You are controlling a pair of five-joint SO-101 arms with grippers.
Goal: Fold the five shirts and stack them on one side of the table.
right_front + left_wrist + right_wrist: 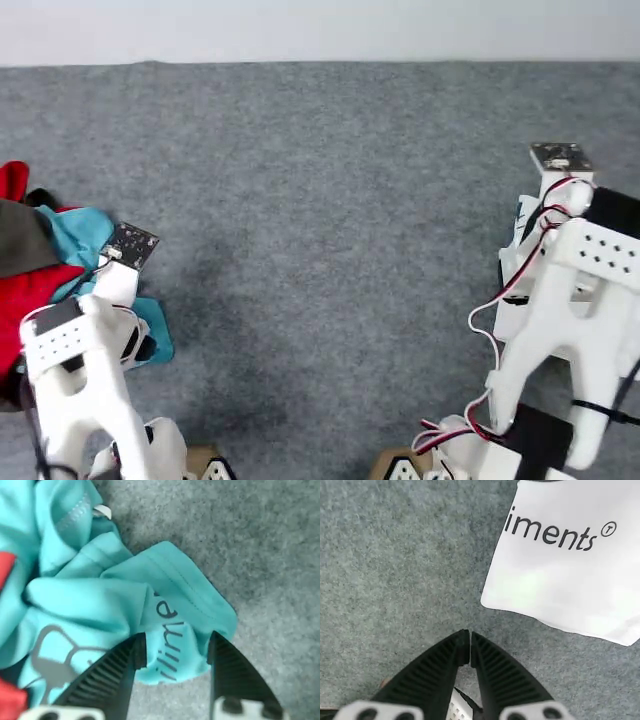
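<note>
Shirts [35,285] lie heaped at the left edge of the grey table [330,200] in my high view. On the left wrist view I see the left gripper [175,655] partly open, jaws straddling the teal shirt [100,605]'s hem. On the right wrist view, the right gripper [470,641] is clenched on nothing, near a folded white shirt [570,575].

Crumpled teal shirt [100,595] heaped with red shirt [30,292], white shirt [565,575] seemingly folded

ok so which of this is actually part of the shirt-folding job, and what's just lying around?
Job: teal shirt, its edge between the jaws of the open left gripper; red shirt and dark grey shirt in the same pile; white shirt lying flat near the shut right gripper.
Just there: grey table covering; pale wall behind.
</note>
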